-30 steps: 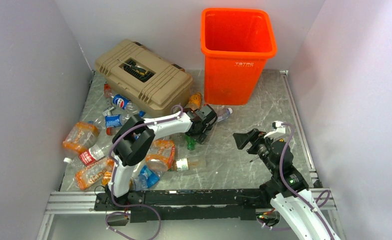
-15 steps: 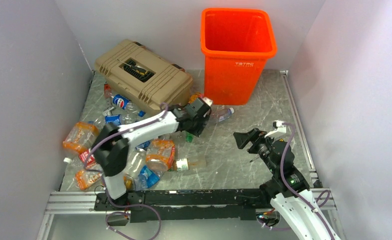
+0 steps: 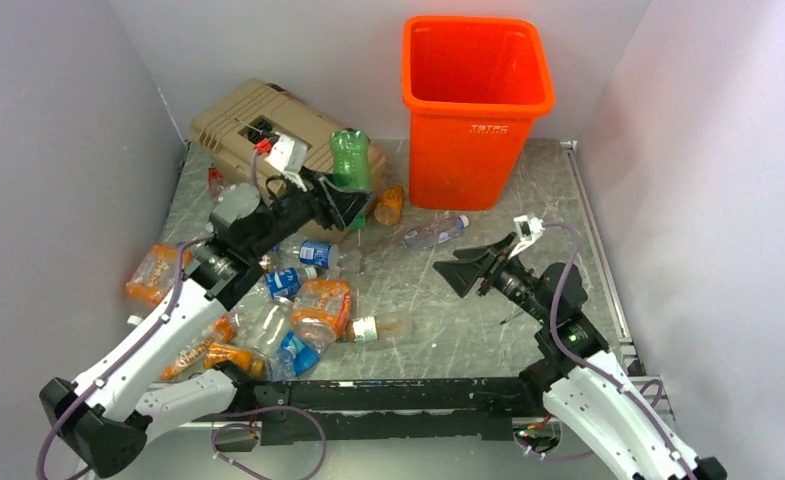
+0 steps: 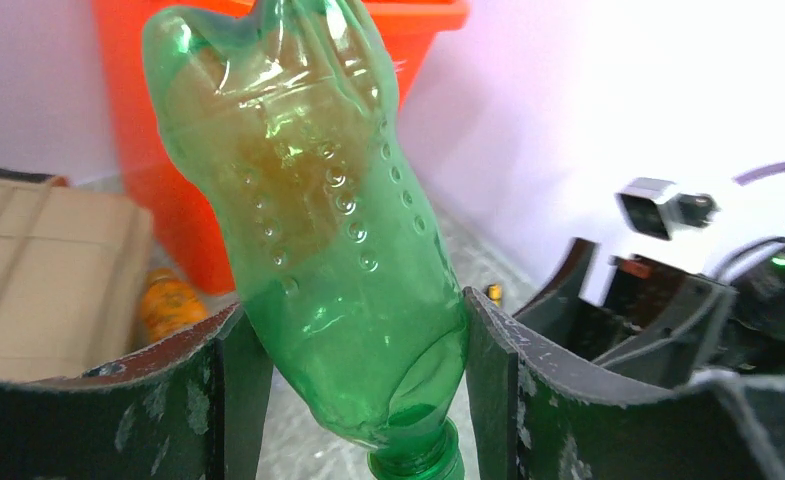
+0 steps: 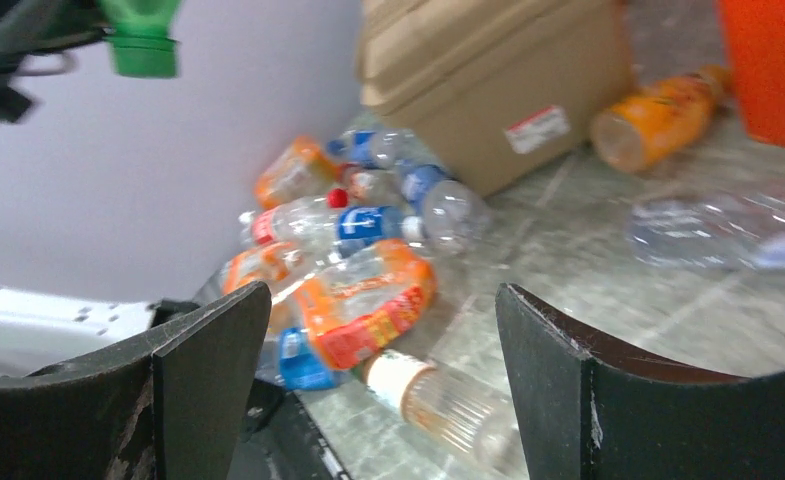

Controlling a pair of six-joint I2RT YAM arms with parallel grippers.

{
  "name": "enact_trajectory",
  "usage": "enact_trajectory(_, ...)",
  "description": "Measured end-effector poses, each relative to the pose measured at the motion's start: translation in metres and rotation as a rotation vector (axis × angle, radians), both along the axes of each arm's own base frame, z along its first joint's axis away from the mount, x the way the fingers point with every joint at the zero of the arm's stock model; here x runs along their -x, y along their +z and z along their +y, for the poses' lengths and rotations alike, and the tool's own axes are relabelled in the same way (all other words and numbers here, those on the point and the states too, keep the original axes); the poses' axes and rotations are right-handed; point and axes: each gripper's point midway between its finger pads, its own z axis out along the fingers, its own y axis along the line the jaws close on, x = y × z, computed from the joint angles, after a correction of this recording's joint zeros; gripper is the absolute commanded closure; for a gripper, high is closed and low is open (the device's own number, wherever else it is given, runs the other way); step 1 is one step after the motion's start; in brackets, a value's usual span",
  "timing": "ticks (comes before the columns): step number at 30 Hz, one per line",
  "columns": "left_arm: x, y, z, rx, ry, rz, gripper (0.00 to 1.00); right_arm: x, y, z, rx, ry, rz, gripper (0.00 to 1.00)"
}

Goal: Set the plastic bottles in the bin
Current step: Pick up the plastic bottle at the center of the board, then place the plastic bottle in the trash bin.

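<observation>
Bin: the orange bin [image 3: 478, 107] stands upright at the back of the table [image 3: 488, 320], close to the rear wall, its mouth facing up.
Left pincer: the left gripper [image 4: 363, 385] is pinching a green bottle [image 3: 350, 158], one finger pressed on each side of its body just above the neck.
Green bottle: it is up in the air with the cap end down and the base up, leaning a little. It hangs by the near corner of the tan toolbox [image 3: 233, 120], left of the orange bin and not over its mouth.
Right pincer: the right gripper [image 3: 465, 270] is spread wide and grips nothing. It is held well above the right half of the table, pointing left.
Orange bottle: an orange bottle [image 3: 389, 205] lies on the table between the tan toolbox and the orange bin.
Clear bottle: a clear bottle [image 3: 433, 233] lies on its side in front of the orange bin, near its foot.
Heap: a heap of bottles [image 3: 278, 310] with orange, blue and red labels crowds the left side of the table, in front of the tan toolbox.
</observation>
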Motion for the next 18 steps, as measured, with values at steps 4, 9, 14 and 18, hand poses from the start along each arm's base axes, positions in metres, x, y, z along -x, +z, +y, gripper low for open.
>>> enact_trajectory(4, 0.015, -0.005, 0.0, 0.137, -0.091, -0.022, 0.66, 0.012, 0.023, 0.035, -0.025, 0.147, -0.057, 0.12)
enact_trajectory(9, 0.023, -0.025, -0.002, 0.206, -0.149, 0.0, 0.67, 0.037, 0.055, 0.091, -0.037, 0.307, -0.15, 0.13)
enact_trajectory(14, 0.038, -0.001, 0.004, 0.276, -0.188, -0.073, 0.68, 0.039, 0.067, 0.124, -0.056, 0.313, -0.206, 0.15)
enact_trajectory(18, 0.051, 0.019, 0.01, 0.316, -0.215, -0.146, 0.68, 0.019, 0.071, 0.136, -0.069, 0.256, -0.213, 0.16)
